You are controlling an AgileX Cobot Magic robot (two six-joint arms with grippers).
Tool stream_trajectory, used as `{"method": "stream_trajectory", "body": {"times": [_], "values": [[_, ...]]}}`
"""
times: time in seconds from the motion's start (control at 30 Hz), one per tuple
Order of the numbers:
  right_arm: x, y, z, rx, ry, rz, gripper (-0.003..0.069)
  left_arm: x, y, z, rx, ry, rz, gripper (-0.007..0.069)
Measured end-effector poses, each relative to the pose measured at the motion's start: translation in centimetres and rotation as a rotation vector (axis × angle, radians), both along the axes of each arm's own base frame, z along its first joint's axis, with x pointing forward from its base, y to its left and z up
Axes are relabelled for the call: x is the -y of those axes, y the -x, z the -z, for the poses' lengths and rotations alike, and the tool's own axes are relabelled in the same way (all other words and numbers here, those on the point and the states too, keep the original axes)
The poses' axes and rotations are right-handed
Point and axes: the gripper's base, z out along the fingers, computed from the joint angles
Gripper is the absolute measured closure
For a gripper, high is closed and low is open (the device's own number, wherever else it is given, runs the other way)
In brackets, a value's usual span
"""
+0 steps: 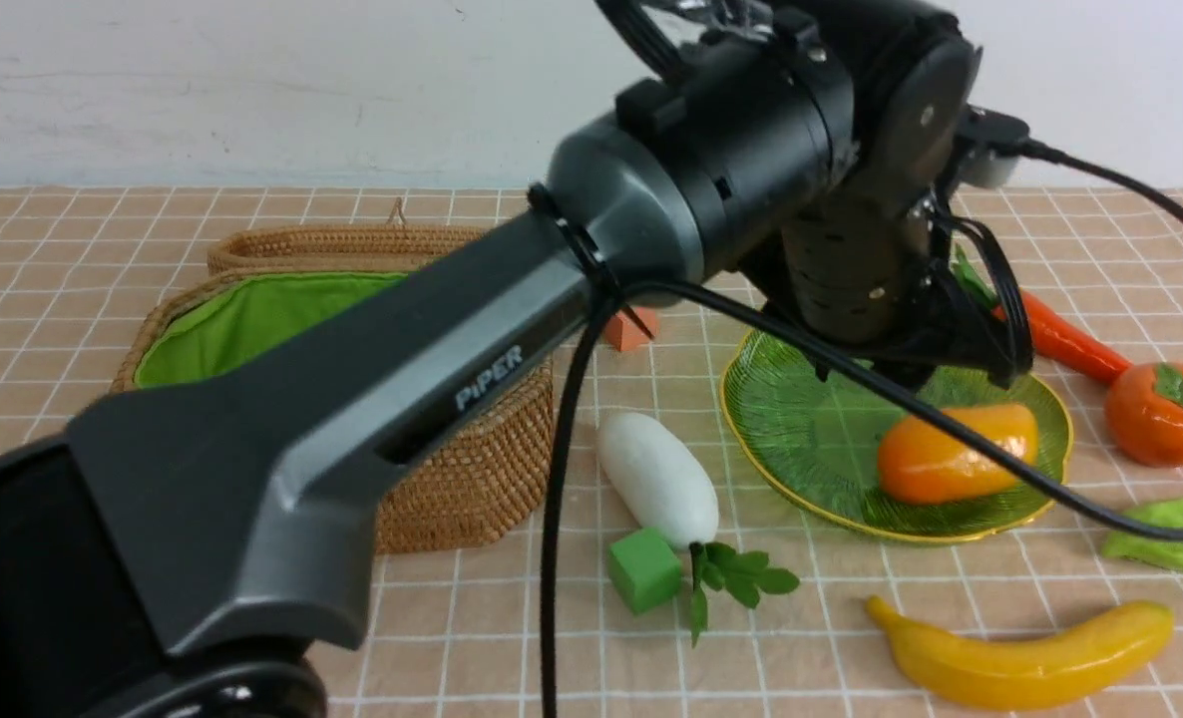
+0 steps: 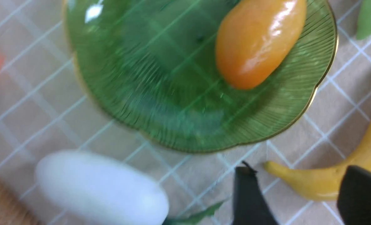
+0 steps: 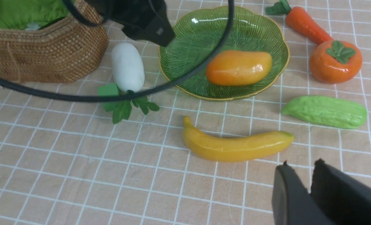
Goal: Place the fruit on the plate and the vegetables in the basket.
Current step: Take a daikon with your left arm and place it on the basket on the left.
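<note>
**One fruit of three on the plate, left claw spread above it**

We count three fruits. The mango (image 1: 956, 454) lies on the single green glass plate (image 1: 781, 469), below the left claw (image 2: 299, 175) and a little nearer us. That claw's jaws stand apart and empty over the dish. The banana (image 1: 1025, 658) rests on the cloth nearer still and to the claw's right. The persimmon (image 1: 1165, 414) sits well to its right, just beside the carrot (image 1: 1070, 344).

Three vegetables show: that carrot, the cucumber (image 1: 1170, 534) to the right, and the radish (image 1: 656, 479) to the claw's left, close by the plate. The one wicker basket (image 1: 472, 479) stands farther left with its lid open.

There are two cubes. The green cube (image 1: 643, 570) sits against the radish's leaves and the orange cube (image 1: 631, 331) between basket and plate.

The right claw (image 3: 302, 164) has its fingers almost together on nothing, and the banana lies ahead of it across bare cloth.

From the front, the left arm (image 1: 402, 379) hides much of the basket and its black cable (image 1: 562, 499) crosses plate and mango. Open tablecloth (image 1: 452, 618) lies on our side of the banana.
</note>
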Motion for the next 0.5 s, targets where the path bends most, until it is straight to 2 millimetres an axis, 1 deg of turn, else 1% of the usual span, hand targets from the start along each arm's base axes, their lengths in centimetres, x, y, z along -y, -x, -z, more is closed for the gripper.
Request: {"method": "stream_trajectory", "body": {"times": [0.03,0.07,0.13,0.17,0.23,0.27,0.3,0.37,0.5], "values": [[0.0,0.0,0.0,0.003,-0.001,0.0,0.0533,-0.5,0.1,-0.4,0.014,-0.007,-0.022,0.0342],[0.0,0.0,0.0,0.004,-0.002,0.0,0.0532,-0.6,0.1,-0.4,0.019,-0.017,-0.031,0.0348],[0.0,0.0,0.0,0.004,-0.002,0.0,0.0532,-0.9,-0.1,0.6,0.015,-0.058,-0.067,0.033],[0.0,0.0,0.0,0.004,-0.002,0.0,0.0532,-0.9,-0.1,0.7,0.01,-0.06,-0.07,0.0326],[0.0,0.0,0.0,-0.002,0.002,-0.001,0.0529,-1.0,-0.6,3.5,-0.027,-0.125,-0.134,0.0239],[0.0,0.0,0.0,-0.003,0.003,-0.001,0.0529,-1.0,-0.6,3.4,-0.024,-0.127,-0.135,0.0239],[0.0,0.0,0.0,-0.003,0.003,-0.001,0.0526,-1.0,-1.0,5.2,-0.033,-0.173,-0.18,0.0167],[0.0,0.0,0.0,-0.002,0.003,-0.001,0.0526,-1.1,-1.8,7.0,-0.009,-0.228,-0.229,0.0074],[0.0,0.0,0.0,-0.002,0.003,-0.001,0.0526,-1.1,-2.7,9.1,0.008,-0.284,-0.266,0.0006]]}}
